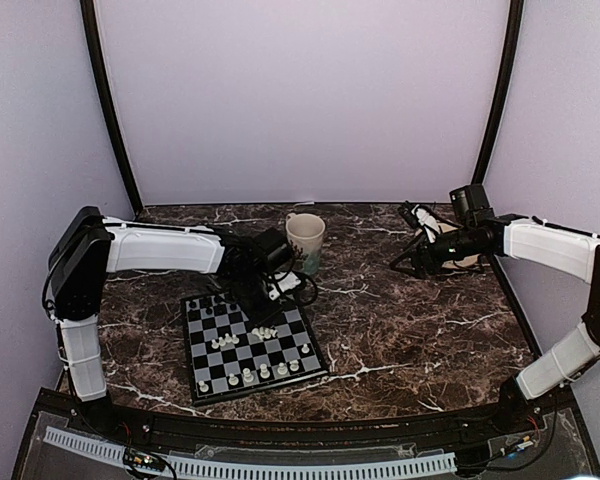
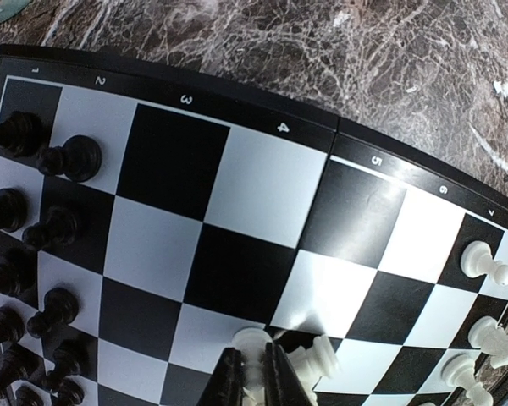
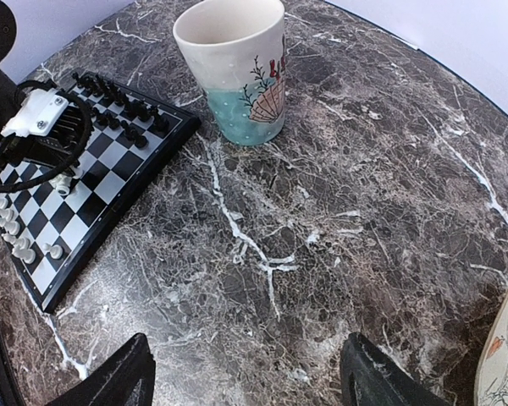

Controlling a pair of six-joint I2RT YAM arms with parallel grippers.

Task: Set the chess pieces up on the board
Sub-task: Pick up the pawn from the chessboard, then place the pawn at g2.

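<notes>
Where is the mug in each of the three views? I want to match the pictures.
Top external: the mug stands centre, just beyond the far right corner of the board.
Left wrist: only a teal sliver at the top left corner, perhaps its base.
Right wrist: the mug is top centre, right of the board.
Shared landmark: the board.

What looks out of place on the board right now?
A loose white piece seems to lie tipped on its side mid-board, right beside the left gripper, which is shut on another white piece. The black pieces stand upright.
</notes>
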